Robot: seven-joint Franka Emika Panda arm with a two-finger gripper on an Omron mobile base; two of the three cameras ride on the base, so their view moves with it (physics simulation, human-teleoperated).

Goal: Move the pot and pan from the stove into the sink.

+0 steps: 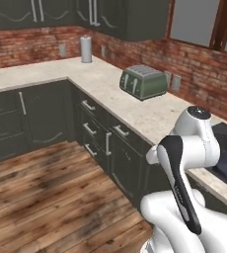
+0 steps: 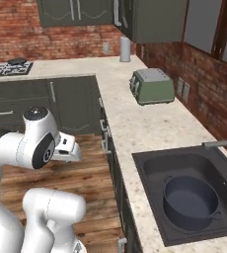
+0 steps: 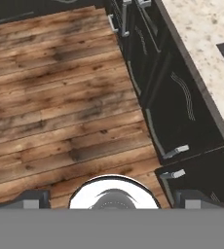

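Pot [image 2: 191, 202] in the sink [image 2: 150, 170], well apart from the spread, empty jaws over the floor [image 3: 60, 97].

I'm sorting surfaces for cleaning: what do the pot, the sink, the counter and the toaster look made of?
The pot looks like matte blue-grey coated metal, with little shine. The sink looks like dark grey matte composite or coated metal. The counter looks like speckled beige stone, smooth. The toaster looks like green enamelled metal with a faint sheen. All of it is rendered, so these are guesses.
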